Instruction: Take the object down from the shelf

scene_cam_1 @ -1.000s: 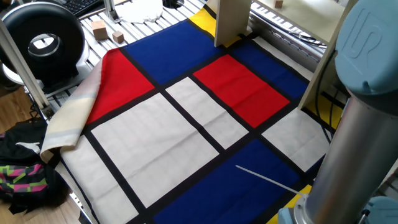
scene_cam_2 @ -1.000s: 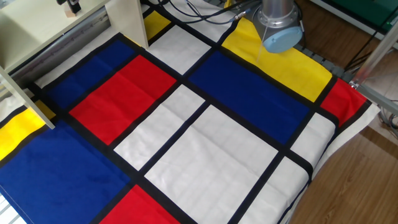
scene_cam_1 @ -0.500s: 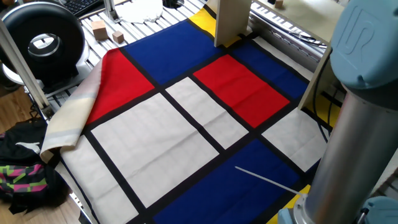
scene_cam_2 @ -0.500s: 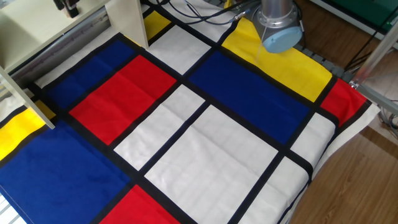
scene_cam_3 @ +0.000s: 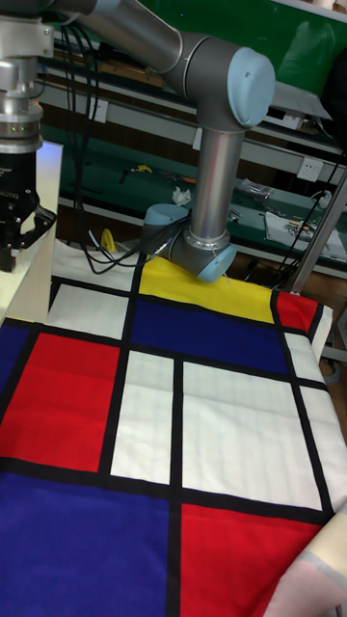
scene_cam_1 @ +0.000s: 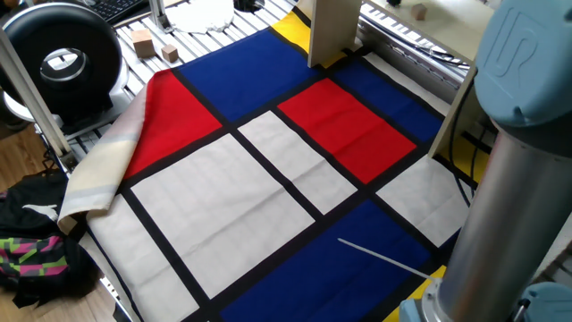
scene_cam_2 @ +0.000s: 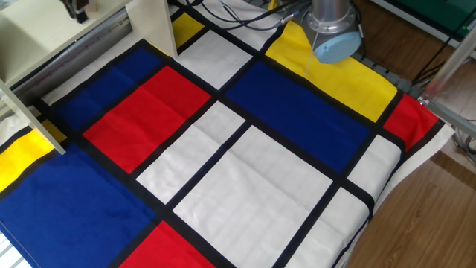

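the object [scene_cam_1: 418, 12] sits on the shelf [scene_cam_1: 332, 31] at the frame's top right. the gripper [scene_cam_2: 75, 10], top left in the other views, hangs above; its opening can't be judged. descend straight, straddle the block, close squarely.

Claw [scene_cam_2: 76, 10] (partly cropped) over shelf [scene_cam_2: 44, 33], top-left.

Block [scene_cam_1: 418, 11]: tiny, tan, wood-coloured, blurred; sits on the horizontal board of the shelf at the frame's top edge. Shelf [scene_cam_1: 332, 31]: pale cream-beige board unit, flat upright side panel standing on the patterned cloth.
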